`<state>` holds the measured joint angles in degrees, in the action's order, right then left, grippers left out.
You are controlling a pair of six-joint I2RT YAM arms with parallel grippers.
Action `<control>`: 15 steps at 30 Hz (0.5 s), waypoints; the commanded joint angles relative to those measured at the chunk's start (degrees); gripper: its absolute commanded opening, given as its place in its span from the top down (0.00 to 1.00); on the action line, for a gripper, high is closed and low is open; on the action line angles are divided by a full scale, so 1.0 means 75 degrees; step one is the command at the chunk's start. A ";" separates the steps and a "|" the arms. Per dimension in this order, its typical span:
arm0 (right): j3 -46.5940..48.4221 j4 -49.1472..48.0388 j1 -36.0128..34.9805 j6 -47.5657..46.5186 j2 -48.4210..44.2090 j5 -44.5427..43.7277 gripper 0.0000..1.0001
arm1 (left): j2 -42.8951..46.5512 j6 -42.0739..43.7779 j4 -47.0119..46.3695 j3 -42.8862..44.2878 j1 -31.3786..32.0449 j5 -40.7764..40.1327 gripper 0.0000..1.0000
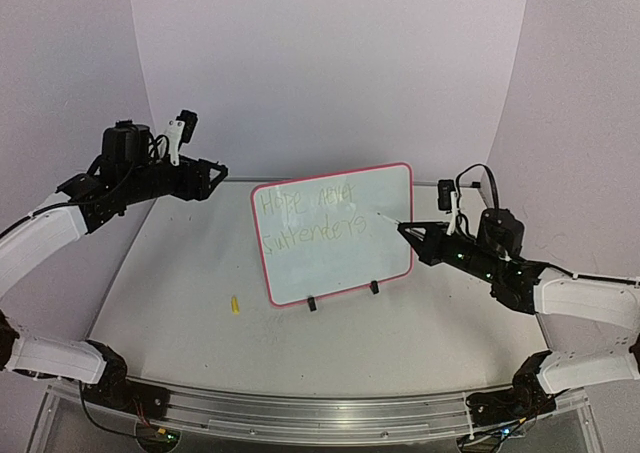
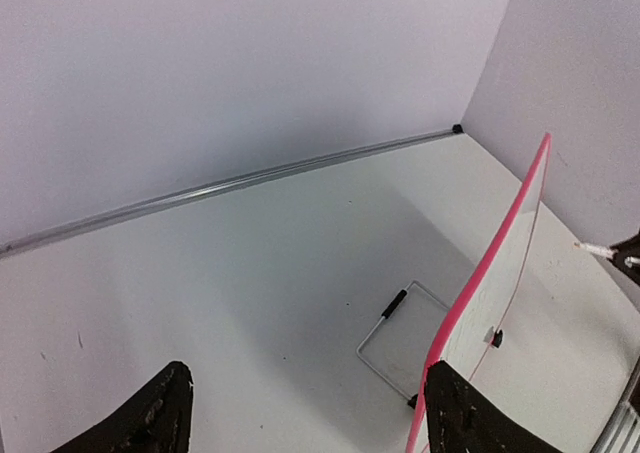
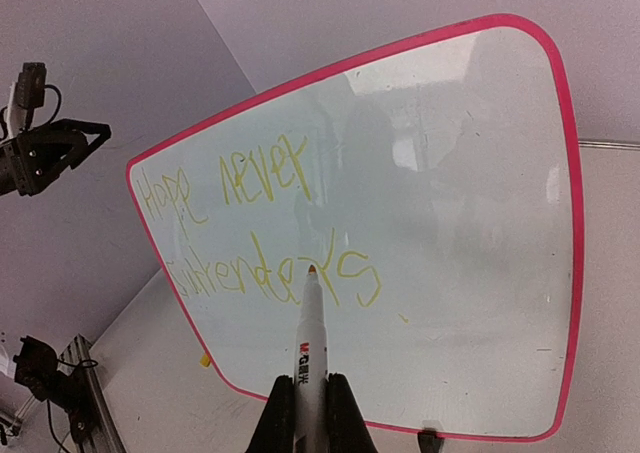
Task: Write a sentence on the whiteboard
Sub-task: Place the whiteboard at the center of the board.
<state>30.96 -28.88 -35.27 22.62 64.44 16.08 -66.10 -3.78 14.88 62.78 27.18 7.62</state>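
Observation:
The whiteboard [image 1: 340,268] stands upright on two black clip feet in the middle of the table, its frame pink-red. The sentence [image 3: 250,233], two yellow-green lines reading about "Hope never surrenders", fills its upper left. My right gripper [image 3: 311,413] is shut on a white marker [image 3: 311,343]. The marker's orange tip points at the end of the lower line, and I cannot tell whether it touches the board. My left gripper [image 1: 215,178] hovers open and holds nothing, just left of the board's top left corner. In the left wrist view the board [image 2: 510,263] shows edge-on.
A small yellow marker cap [image 1: 235,303] lies on the table to the left of the board's lower left corner. A wire stand [image 2: 400,343] props the board from behind. Lilac walls close in the back and both sides.

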 commanded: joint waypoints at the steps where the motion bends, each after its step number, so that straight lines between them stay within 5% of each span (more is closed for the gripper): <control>1: 0.0141 0.0055 0.0029 0.0178 -0.0212 -0.0439 1.00 | 0.0507 -0.2231 0.0863 -0.0728 -0.0026 -0.1627 0.22; 10: 0.0267 0.0653 0.0034 0.0364 -0.0420 -0.1079 1.00 | -0.0109 -0.4499 0.1410 -0.2224 -0.0026 -0.1276 0.26; 15: 0.0186 0.0701 0.0034 0.0454 -0.0406 -0.1063 1.00 | -0.0830 -0.4607 0.1318 -0.2493 0.0074 -0.0592 0.33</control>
<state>31.14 -24.18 -35.27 25.05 62.06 9.51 -69.69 -34.01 24.82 44.82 27.09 -0.77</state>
